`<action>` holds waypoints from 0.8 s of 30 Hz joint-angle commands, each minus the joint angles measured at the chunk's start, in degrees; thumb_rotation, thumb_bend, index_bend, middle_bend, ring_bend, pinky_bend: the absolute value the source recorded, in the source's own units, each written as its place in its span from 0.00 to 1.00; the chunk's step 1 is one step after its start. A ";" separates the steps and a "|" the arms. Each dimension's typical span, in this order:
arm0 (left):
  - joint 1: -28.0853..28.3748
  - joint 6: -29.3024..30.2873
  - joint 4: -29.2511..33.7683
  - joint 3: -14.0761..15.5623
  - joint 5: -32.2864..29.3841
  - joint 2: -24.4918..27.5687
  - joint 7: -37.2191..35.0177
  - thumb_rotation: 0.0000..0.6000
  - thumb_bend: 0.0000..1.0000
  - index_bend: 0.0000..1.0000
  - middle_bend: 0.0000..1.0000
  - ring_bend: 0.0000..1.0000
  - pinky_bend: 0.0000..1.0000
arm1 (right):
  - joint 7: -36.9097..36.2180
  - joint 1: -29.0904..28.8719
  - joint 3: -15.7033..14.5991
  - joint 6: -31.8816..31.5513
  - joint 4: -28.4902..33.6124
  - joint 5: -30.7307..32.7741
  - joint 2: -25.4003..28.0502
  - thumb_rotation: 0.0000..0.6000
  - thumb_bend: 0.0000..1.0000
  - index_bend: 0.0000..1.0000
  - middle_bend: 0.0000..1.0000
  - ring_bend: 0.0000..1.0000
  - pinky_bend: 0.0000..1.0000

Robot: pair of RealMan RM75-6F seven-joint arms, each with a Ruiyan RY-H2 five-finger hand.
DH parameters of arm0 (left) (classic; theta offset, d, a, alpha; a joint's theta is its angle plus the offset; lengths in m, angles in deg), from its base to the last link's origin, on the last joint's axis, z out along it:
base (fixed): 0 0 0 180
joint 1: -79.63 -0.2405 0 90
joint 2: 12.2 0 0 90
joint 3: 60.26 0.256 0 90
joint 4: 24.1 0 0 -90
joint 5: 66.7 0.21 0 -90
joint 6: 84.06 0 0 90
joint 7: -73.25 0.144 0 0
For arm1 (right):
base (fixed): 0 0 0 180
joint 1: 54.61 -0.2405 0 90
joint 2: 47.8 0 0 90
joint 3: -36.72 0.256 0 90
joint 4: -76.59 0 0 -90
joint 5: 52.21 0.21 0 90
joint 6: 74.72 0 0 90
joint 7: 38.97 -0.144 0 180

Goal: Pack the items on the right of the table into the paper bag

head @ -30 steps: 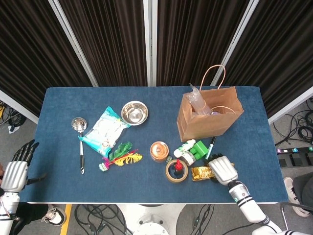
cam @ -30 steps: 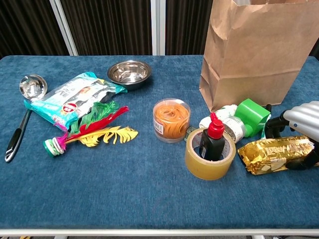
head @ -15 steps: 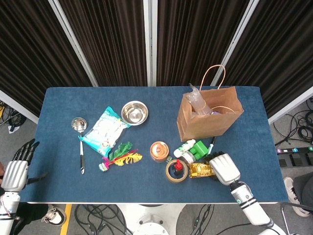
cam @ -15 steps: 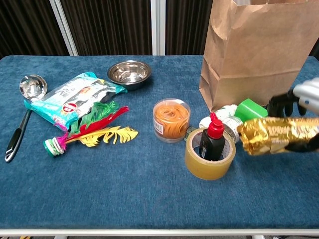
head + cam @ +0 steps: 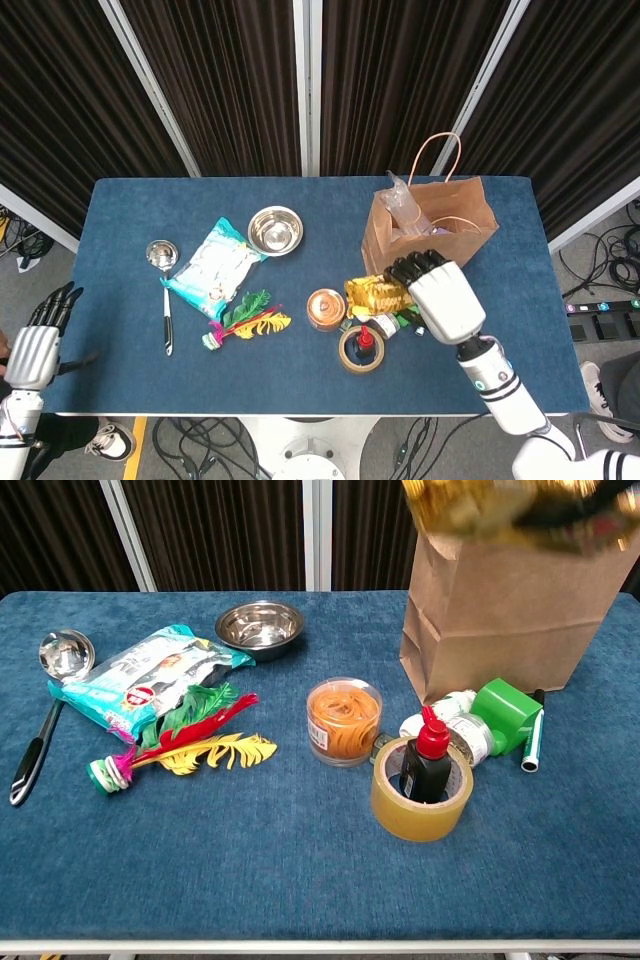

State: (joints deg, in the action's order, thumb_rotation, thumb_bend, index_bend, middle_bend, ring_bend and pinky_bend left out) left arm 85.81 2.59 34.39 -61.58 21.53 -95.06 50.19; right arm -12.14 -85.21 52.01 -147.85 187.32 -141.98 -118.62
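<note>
My right hand grips a gold foil packet and holds it in the air in front of the brown paper bag. In the chest view the gold packet shows blurred at the top edge before the paper bag. On the table below lie a roll of tape with a red-capped black bottle standing inside it, a green-capped white bottle, a marker pen and a tub of orange rubber bands. My left hand hangs off the table's left edge, fingers spread, holding nothing.
On the left half lie a steel bowl, a ladle, a teal snack bag and a feather shuttlecock. A clear plastic item sticks out of the bag.
My right hand has lifted the gold packet off the table and carried it up and toward the bag. The marker pen it covered now shows. The left hand barely moved.
</note>
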 commanded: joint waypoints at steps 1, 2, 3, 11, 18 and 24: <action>0.02 -0.02 0.04 -0.04 -0.05 0.11 0.02 1.00 0.17 0.09 0.12 0.02 0.15 | 1.55 -4.63 6.29 -0.20 -0.16 3.70 -2.42 1.00 0.16 0.58 0.54 0.43 0.50; -0.01 -0.02 0.03 -0.05 -0.09 0.15 0.04 1.00 0.17 0.09 0.12 0.02 0.15 | 1.37 -5.95 8.05 -0.33 -0.99 4.37 -3.14 1.00 0.16 0.58 0.54 0.43 0.50; -0.01 -0.03 0.00 -0.07 -0.13 0.16 0.07 1.00 0.17 0.09 0.12 0.02 0.15 | 1.11 -6.90 9.28 -0.58 -1.89 4.51 -3.62 1.00 0.16 0.58 0.54 0.43 0.50; 0.14 -0.51 -0.66 -0.05 -0.24 -0.01 -0.46 1.00 0.17 0.09 0.12 0.02 0.15 | -4.33 -11.20 14.90 -6.15 -15.39 2.65 -6.47 1.00 0.16 0.58 0.54 0.43 0.50; 0.28 -0.94 -1.15 0.19 -0.11 -0.15 -0.53 1.00 0.17 0.09 0.12 0.02 0.15 | -15.36 -10.09 15.00 -6.09 -25.32 8.81 -7.59 1.00 0.16 0.58 0.54 0.43 0.50; 0.34 -1.30 -1.32 0.43 -0.06 -0.34 0.06 1.00 0.17 0.09 0.12 0.02 0.15 | -31.15 -9.76 14.98 -2.21 -30.77 14.37 -9.27 1.00 0.15 0.58 0.54 0.43 0.50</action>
State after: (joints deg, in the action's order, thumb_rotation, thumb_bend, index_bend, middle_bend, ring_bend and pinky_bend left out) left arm 86.16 1.31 33.08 -61.16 21.50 -95.39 50.24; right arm -35.80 -95.23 66.86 -152.15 160.21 -131.18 -126.56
